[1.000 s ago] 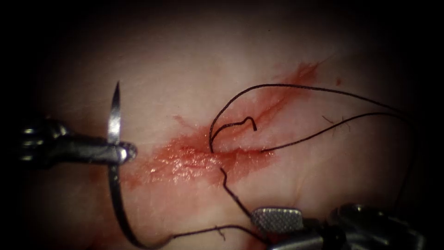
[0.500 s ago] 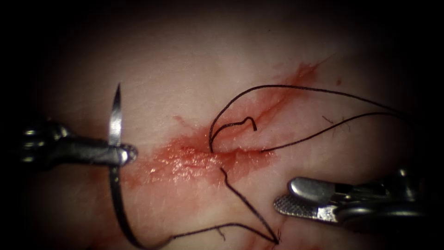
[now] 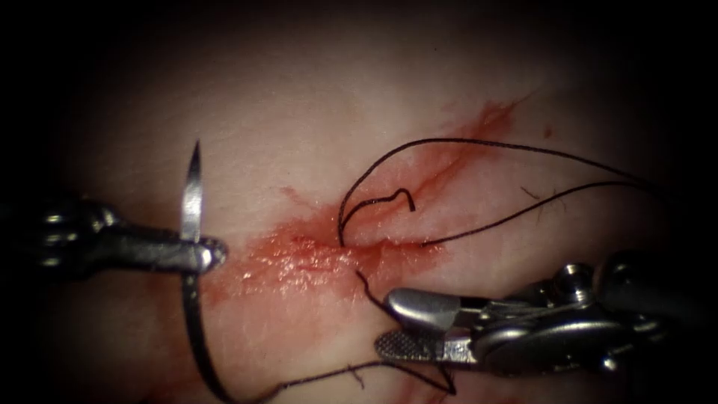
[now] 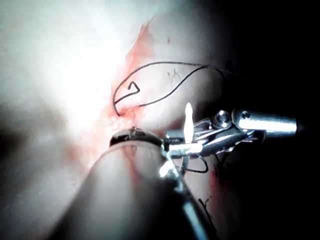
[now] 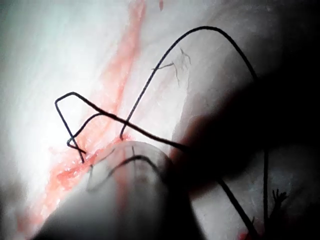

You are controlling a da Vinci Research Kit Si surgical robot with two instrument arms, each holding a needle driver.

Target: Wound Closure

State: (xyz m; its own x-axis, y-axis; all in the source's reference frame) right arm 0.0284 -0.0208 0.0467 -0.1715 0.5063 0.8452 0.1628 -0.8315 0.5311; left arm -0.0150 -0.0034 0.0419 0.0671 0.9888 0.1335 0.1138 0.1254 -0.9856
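My left tool (image 3: 212,253) is shut on the curved needle (image 3: 191,202), about a third of the way back from its point. The needle stands clear of the tissue (image 3: 299,97) at the left end of the cut (image 3: 329,254), point up. Its body curves down to the swage, where the dark thread (image 3: 329,372) starts. In the left wrist view the needle (image 4: 188,122) glints beside the right tool (image 4: 235,127). My right tool (image 3: 383,324) is open just below the cut, its jaws on either side of the thread strand (image 3: 366,288) leaving the wound, not closed on it.
Red fluid (image 3: 299,262) wets the cut's middle. Two long thread loops (image 3: 479,140) run from the wound toward the right edge, and a short curled thread end (image 3: 400,194) lies above the cut. The loops (image 5: 150,85) cross the right wrist view.
The right tool came up from the lower edge and moved left to the thread strand below the cut, jaws open. The left tool with the needle shifted slightly right.
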